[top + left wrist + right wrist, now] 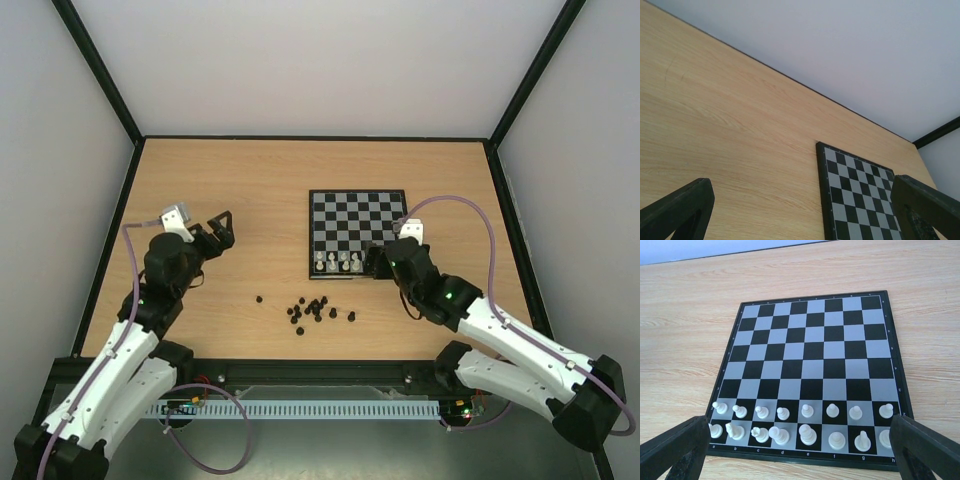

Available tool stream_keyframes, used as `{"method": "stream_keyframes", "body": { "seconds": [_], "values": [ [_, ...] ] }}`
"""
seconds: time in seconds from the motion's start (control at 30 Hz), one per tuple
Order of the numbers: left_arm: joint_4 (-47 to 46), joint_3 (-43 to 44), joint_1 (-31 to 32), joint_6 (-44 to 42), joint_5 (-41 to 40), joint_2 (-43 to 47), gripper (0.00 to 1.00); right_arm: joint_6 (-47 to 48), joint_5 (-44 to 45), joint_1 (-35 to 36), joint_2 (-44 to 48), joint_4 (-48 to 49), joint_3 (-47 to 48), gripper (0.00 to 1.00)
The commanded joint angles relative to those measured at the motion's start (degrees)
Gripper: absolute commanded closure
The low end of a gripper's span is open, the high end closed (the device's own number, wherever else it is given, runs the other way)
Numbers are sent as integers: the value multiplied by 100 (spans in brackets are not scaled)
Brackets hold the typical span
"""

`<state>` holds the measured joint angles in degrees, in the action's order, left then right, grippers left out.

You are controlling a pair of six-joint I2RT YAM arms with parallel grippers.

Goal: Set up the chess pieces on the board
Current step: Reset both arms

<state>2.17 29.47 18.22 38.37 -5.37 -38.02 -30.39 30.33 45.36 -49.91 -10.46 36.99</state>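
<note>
The right gripper is hovering wide open and empty at the near edge of the board, whose two nearest rows are holding the white pieces, while the left gripper is hanging open and empty, probably keeping clear.

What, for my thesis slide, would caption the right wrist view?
Open right end effector framing the board, white chess pieces filling its two nearest rows, wooden table beyond.
</note>
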Motion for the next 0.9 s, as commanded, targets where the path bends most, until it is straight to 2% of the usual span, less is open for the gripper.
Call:
{"method": "stream_keyframes", "body": {
  "seconds": [0.0, 0.23, 0.57, 0.67, 0.77, 0.87],
  "values": [
    [-130, 3, 93, -223, -8, 311, 1, -90, 236, -19, 39, -34, -16, 1],
    [150, 239, 104, -306, -363, 353, 0, -84, 750, -64, -211, 165, 114, 2],
    [317, 503, 103, -494, -875, 286, 0, -20, 991, -803, -67, 377, 183, 2],
    [138, 467, 107, -485, -1351, 207, 0, 328, 911, -1224, -3, 967, -107, 1],
    [-279, 307, 103, -851, -1570, 169, 1, 467, 585, -1703, 182, 1448, -507, 1],
    [-553, 97, 103, -1027, -2142, 210, 1, 568, 560, -1998, 415, 1866, -796, 1]
  ]
}}
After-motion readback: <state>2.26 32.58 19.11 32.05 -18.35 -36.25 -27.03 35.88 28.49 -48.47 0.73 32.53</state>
